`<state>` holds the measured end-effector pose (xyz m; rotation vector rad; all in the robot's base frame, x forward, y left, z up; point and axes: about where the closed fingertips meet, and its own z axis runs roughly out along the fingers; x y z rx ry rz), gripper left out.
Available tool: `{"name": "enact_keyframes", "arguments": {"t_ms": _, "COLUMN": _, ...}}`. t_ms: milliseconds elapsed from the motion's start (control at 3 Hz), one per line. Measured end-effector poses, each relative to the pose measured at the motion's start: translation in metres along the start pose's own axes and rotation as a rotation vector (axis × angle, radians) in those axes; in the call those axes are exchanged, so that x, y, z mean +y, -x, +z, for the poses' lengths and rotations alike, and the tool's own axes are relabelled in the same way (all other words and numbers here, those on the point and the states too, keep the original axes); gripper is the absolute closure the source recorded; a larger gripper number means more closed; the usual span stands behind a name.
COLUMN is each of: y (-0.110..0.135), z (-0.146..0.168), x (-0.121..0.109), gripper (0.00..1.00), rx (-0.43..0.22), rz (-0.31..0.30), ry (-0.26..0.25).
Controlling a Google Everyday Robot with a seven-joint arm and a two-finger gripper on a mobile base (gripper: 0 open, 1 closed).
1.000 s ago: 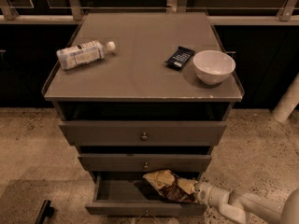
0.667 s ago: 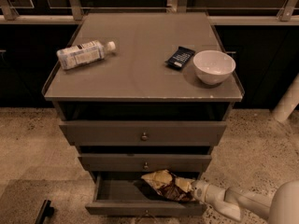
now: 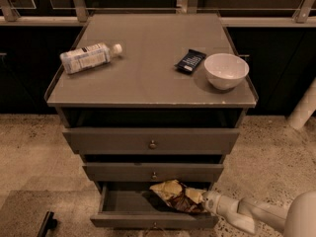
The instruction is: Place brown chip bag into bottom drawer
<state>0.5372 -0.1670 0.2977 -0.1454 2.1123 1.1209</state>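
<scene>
Though parked right at the mouth of the pulled-out lowest grey cabinet drawer (image 3: 123,220), with its flat front and small round knob, cannot tell the state of the pale rounded claw (image 3: 206,202): clamped on foil or merely against it.

Find the crinkly dark-brown and pale-yellow foil chip bag (image 3: 175,194) inside the drawer's right half, within its walls and touching the claw's tip. From the claw, look left and a little toward the drawer's back to meet it. Read its long axis as running roughly along the drawer's width, slanting from upper left down to lower right, with the near end at the claw. Seems propped rather than flat on the drawer floor, though hard to be sure.

Follow the thick white arm (image 3: 247,214) back from the claw: out past the drawer's right front corner, low, nearly level, dipping slightly toward the drawer, with the wrist just over the right end of the drawer front.

Judged from this, close to done: letting go, if it still holds, and backing out remain. Calls for a retreat along the arm's own line, away from the drawer's right wall, without dragging foil over the front.

Well above the drawer, on the grey worktop (image 3: 148,80), leave alone the white-labelled plastic bottle (image 3: 89,57) on its side, the small dark flat packet (image 3: 190,60) and the white round bowl (image 3: 226,70).
</scene>
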Motion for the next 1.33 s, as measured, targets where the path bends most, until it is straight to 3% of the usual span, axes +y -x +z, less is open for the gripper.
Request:
{"name": "enact_keyframes", "arguments": {"t_ms": 667, "y": 0.0000, "z": 0.0000, "x": 0.0000, "gripper": 0.11, "rx": 0.000, "rz": 0.000, "ry": 0.000}}
{"name": "enact_keyframes", "arguments": {"t_ms": 1000, "y": 0.0000, "z": 0.0001, "x": 0.0001, "gripper": 0.00, "rx": 0.000, "rz": 0.000, "ry": 0.000}}
{"name": "enact_keyframes", "arguments": {"t_ms": 1333, "y": 0.0000, "z": 0.0001, "x": 0.0001, "gripper": 0.00, "rx": 0.000, "rz": 0.000, "ry": 0.000}}
